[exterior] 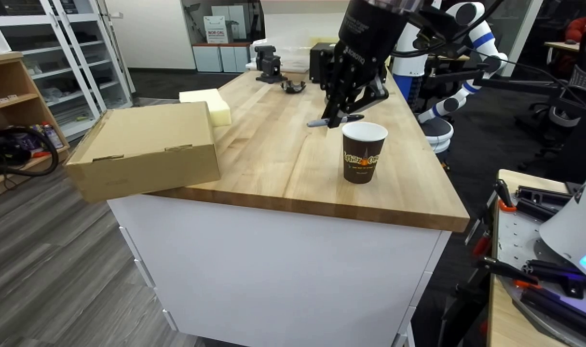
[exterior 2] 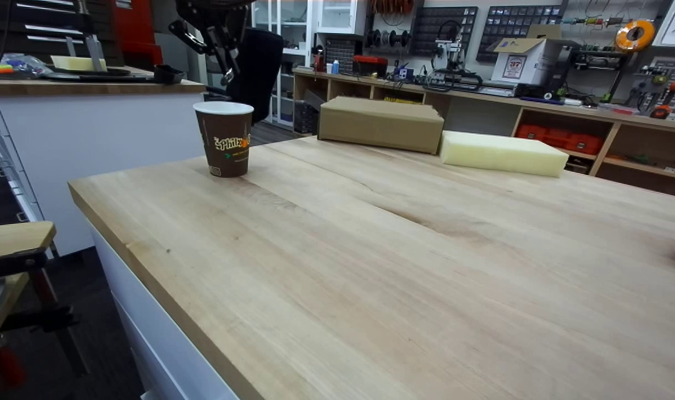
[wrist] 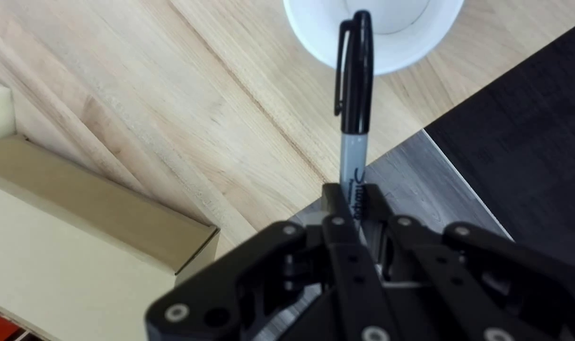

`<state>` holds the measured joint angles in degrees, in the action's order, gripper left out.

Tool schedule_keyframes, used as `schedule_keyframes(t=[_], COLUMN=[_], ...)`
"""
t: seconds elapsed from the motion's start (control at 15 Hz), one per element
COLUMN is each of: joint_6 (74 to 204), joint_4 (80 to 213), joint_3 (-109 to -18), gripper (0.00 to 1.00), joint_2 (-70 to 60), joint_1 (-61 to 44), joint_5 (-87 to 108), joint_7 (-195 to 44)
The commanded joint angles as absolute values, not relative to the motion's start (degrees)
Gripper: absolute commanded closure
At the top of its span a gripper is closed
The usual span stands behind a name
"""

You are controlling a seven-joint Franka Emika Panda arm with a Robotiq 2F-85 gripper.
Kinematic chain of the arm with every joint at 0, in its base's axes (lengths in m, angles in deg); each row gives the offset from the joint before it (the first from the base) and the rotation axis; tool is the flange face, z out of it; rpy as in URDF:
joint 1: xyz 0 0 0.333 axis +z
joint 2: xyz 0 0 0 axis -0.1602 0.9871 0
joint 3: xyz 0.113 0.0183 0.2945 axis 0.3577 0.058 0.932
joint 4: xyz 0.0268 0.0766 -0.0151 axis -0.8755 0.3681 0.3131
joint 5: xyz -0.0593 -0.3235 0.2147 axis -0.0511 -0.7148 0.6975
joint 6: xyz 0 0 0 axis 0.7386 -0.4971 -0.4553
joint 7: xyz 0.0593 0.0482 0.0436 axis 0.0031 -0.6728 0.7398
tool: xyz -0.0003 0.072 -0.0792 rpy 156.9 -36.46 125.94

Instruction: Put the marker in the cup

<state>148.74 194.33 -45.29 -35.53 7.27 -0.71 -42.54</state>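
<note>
We had the gripper (wrist: 354, 194) grasping the marker (wrist: 356, 118) by its barrel (wrist: 353, 156); likely this left the cap (wrist: 358, 85) free for the upright cup (exterior: 363, 156).

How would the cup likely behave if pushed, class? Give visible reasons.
The cup is probably light: it looks like paper, with a bare white inside where visible. It may tip if pushed near its rim, since it narrows toward its base.
</note>
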Motion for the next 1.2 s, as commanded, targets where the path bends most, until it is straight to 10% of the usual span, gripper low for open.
schedule_keyframes(t=[0.0,1.13], joint_6=[150.66,152.27], joint_4=[197.06,200.6], joint_3=[-45.98,-48.25], gripper=[0.97,0.97], joint_2=[-37.6,-40.41], joint_1=[8.2,10.24], joint_5=[-0.3,5.75], joint_7=[-43.34,-39.43])
